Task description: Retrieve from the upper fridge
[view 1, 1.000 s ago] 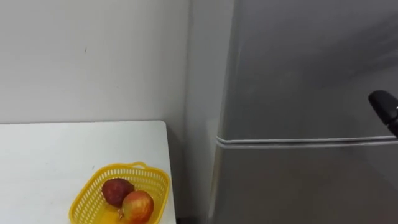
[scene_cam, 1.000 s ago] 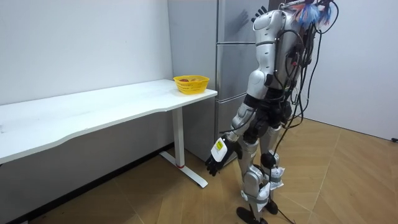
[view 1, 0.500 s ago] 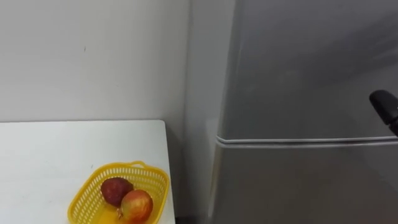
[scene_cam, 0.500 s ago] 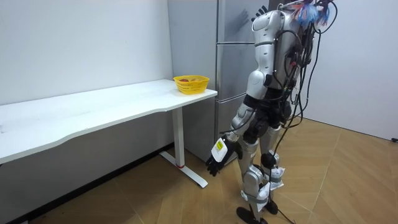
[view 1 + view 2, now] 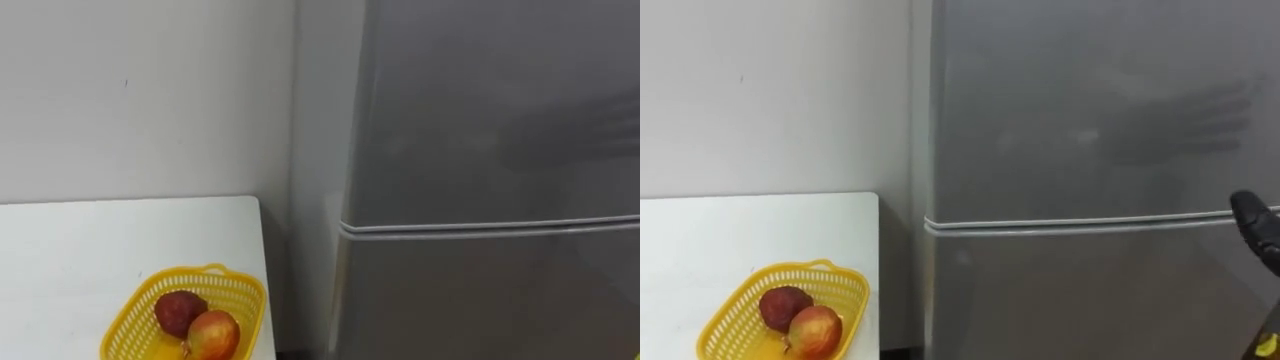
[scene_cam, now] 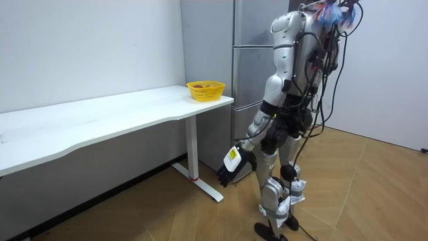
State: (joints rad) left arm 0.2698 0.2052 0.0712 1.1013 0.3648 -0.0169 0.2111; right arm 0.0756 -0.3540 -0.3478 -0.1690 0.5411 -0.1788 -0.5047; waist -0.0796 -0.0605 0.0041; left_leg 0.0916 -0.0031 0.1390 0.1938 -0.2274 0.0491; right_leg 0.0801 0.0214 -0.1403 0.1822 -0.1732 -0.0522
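One closed door hides whatever I am to fetch. The upper door (image 5: 490, 110) of the fridge (image 6: 251, 67) sits flush, so the item is inside, out of sight, and in neither hand.

My right hand (image 5: 1255, 226) shows as a dark tip at the right edge, about level with the seam (image 5: 490, 227) between the two doors. I cannot tell how its fingers are set or whether they touch the steel. My left hand (image 6: 227, 173) hangs low by the leg, fingers loose and holding nothing.

I see no handle. So I would lift the right hand above the seam, feel for the door's free edge, hook behind it and pull along the hinge arc, keeping my body out of the swing.

Off to the left, a yellow basket (image 5: 215, 270) with two fruits sits on the white table (image 5: 100, 240).
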